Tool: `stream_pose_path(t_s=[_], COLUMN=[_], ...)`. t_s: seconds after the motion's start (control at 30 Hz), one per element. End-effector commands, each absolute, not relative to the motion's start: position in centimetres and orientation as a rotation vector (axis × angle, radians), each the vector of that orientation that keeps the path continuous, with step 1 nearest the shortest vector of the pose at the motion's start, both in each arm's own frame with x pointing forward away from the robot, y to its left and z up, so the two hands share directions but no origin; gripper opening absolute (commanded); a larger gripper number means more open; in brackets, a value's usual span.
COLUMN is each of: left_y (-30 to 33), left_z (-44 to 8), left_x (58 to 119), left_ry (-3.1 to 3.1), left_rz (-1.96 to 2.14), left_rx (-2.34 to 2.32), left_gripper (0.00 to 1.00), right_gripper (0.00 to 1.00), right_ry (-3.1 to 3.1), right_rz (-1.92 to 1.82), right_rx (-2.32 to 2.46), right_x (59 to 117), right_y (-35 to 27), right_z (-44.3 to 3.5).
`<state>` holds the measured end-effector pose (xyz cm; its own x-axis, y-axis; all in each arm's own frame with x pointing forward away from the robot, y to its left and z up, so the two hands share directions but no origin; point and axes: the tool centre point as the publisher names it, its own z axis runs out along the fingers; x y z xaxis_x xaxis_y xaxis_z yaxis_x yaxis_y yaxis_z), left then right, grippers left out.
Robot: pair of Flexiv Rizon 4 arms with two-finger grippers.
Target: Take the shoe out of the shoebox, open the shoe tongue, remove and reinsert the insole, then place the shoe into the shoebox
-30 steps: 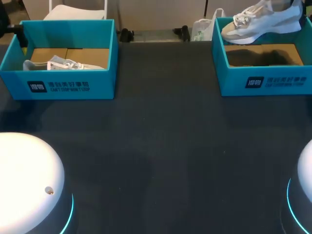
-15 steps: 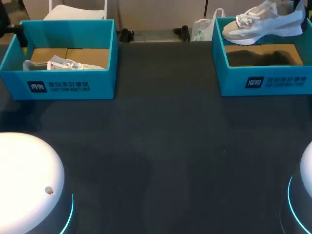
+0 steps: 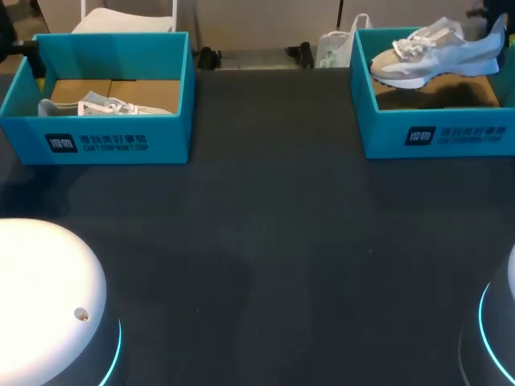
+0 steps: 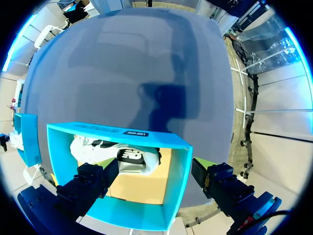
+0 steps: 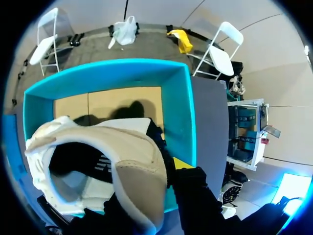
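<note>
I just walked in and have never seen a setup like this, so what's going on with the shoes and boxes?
The robot's right end effector grips a white and beige sneaker by its heel, holding it over the open right shoebox. The left end effector hangs open above the left shoebox, where a second sneaker lies inside, untouched. Both teal boxes sit at the far side of the dark table.

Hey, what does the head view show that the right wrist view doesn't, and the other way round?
Only the head view: a second shoe lying in the left shoebox. Only the right wrist view: the dark inside of the shoe nearest the camera, seen through its collar. Both: the white and beige shoe over the right shoebox and its cardboard floor.
</note>
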<state>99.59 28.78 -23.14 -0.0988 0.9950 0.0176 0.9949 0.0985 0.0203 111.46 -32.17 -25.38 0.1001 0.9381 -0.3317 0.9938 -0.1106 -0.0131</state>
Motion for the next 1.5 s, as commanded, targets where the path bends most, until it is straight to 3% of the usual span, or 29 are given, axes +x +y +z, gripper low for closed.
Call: stream_pose_path(t_s=[0.03, 0.63, 1.13, 1.5], left_y=[28.8, 28.8, 28.8, 28.8], left_z=[-23.1, -23.1, -23.1, -23.1], left_x=[99.4, 99.4, 99.4, 99.4], left_ry=[2.327, 2.327, 2.327, 2.327], left_rz=[0.049, 0.049, 0.049, 0.049], left_rx=[2.108, 2.108, 2.108, 2.108], left_gripper=[1.00, 1.00, 1.00, 1.00], right_gripper=[0.00, 0.00, 0.00, 0.00], right_ry=[1.942, 1.906, 1.897, 1.923], right_rz=[-0.382, -0.373, -0.331, -0.266], right_rx=[2.181, 2.211, 2.192, 2.244], right_x=[112.1, 111.8, 105.4, 102.1], right_y=[-33.7, -34.2, -26.2, -22.9], right_z=[-25.6, -20.3, -13.1, -11.5])
